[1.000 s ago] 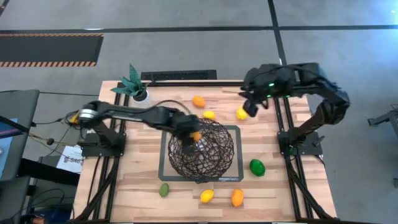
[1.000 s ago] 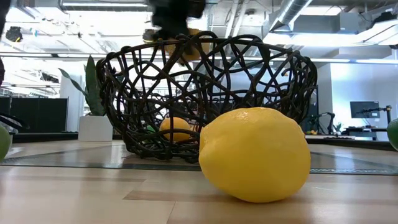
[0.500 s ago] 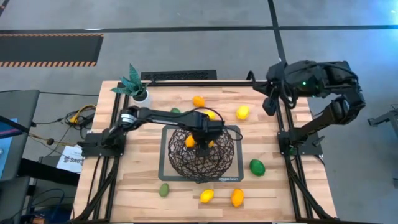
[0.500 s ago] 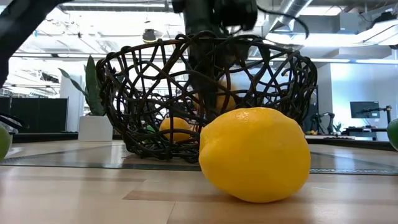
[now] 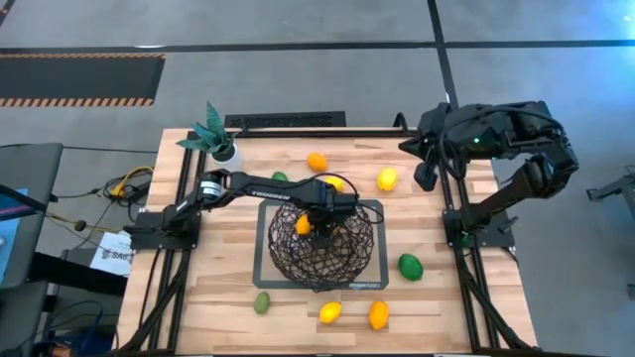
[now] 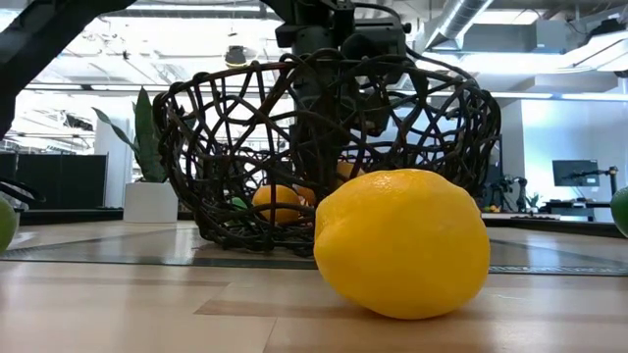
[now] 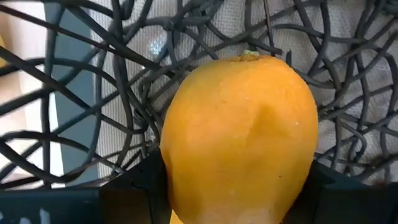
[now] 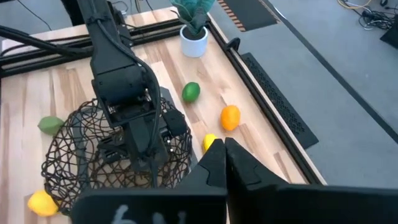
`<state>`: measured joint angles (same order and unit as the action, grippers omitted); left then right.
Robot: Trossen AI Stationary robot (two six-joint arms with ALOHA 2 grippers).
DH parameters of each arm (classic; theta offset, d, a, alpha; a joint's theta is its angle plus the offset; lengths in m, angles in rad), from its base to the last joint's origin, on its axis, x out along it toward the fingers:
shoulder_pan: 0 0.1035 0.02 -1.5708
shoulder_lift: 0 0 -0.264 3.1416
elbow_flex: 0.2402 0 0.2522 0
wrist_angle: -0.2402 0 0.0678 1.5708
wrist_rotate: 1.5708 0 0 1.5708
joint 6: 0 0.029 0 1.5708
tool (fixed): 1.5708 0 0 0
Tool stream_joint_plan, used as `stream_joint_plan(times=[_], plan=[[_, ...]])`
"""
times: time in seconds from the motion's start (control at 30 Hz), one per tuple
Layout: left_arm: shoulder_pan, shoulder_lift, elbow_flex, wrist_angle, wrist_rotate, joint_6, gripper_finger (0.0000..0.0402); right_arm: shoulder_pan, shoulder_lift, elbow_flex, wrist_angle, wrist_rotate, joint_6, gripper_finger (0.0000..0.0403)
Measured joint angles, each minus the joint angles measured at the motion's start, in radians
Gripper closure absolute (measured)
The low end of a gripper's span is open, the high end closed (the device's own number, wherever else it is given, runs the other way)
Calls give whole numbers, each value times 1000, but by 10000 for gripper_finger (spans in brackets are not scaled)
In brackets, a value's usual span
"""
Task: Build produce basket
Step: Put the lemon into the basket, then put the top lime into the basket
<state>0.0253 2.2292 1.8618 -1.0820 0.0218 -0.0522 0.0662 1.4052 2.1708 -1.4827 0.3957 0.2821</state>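
The left gripper (image 5: 316, 224) reached down inside the basket (image 5: 347, 260) at mid-tabletop, jaws pinching 1 orange fruit (image 7: 239, 134) low for a gentle release; the right gripper (image 5: 424, 177) waited far right, jaws pressed together.

White lettering runs along the left arm (image 5: 260, 182) and a small mark sits on the grey mat's front edge (image 5: 354, 287) in the high view; both are legible.
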Motion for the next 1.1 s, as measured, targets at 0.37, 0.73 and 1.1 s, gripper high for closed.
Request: stream_joint_plan(times=[0.37, 0.73, 1.1], plan=[[-8, 0, 0, -1, -19, -10, 173, 0, 8, -1, 0, 0, -3, 380], [-7, -1, 21, -8, -71, -95, 27, 0, 7, -1, -1, -1, -3, 385], [-59, -3, 266, -391, -206, -84, 71, 0, 7, -1, -2, -4, -4, 388]])
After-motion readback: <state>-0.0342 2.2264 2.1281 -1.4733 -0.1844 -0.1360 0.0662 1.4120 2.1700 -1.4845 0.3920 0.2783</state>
